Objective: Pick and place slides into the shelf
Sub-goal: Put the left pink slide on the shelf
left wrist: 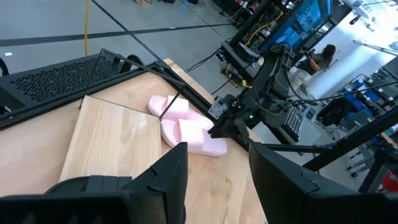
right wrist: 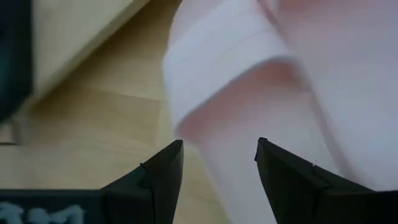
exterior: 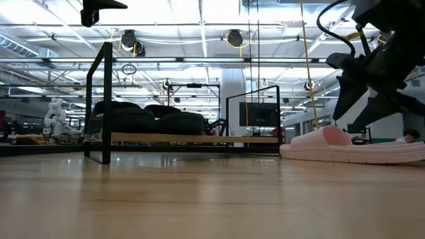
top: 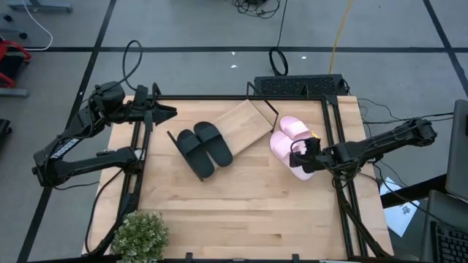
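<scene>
The shelf (top: 247,126), a slanted light board in a black wire frame, stands at the table's far middle. The black pair of slides (top: 205,150) lies side by side at its left end; whether they rest on the board I cannot tell. In the low view the black pair (exterior: 146,119) shows just above the board's edge. The pink slides (top: 287,139) lie on the table right of the shelf. My right gripper (top: 301,157) is open, low over the nearer pink slide (right wrist: 249,93), its fingers pointing down at it. My left gripper (left wrist: 217,168) waits open above the far-left corner.
A potted plant (top: 139,235) sits at the near-left corner. A black frame (top: 333,146) borders the table, with a perforated black panel (top: 300,85) along the far edge. Bare wood (top: 241,204) spreads across the near half. A person (left wrist: 320,59) sits beyond the table.
</scene>
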Controlling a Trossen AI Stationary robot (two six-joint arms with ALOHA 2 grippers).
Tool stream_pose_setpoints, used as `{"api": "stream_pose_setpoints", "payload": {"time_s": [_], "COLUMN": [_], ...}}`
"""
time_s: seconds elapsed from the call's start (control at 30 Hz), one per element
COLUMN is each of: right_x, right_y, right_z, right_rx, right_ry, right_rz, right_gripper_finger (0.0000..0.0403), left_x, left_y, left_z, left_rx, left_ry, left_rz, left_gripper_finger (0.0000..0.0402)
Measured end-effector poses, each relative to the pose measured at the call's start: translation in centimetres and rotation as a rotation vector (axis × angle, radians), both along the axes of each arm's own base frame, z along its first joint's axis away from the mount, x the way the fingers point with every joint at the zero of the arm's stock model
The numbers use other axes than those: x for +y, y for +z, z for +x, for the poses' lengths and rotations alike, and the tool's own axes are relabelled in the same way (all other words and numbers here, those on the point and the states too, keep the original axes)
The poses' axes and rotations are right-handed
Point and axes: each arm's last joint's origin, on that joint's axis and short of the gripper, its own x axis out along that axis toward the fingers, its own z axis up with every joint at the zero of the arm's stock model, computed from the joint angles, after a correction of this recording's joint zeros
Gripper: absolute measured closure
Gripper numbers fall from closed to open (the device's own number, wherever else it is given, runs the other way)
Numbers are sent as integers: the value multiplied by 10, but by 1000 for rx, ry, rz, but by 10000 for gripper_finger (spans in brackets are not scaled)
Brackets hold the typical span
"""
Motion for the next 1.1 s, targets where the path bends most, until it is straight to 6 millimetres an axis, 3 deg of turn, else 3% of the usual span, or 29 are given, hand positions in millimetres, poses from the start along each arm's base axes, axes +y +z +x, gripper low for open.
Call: {"api": "stream_pose_setpoints", "payload": {"time_s": [0.43, 0.77, 1.1], "right_x": [-4, -12, -17], "right_y": [-30, -32, -31], "right_z": [-2, -4, -3], "right_rx": [-310, -328, -318], "right_ry": [-190, -290, -302], "right_rz": [23, -50, -69], "right_gripper_finger": [211, 214, 269], "left_x": [0, 0, 1], "left_y": [0, 0, 0], "left_z": [0, 0, 0], "left_rx": [0, 3, 5], "left_ry": [-1, 6, 15], "left_rz": [2, 13, 15], "left_gripper_finger": [236, 236, 236]}}
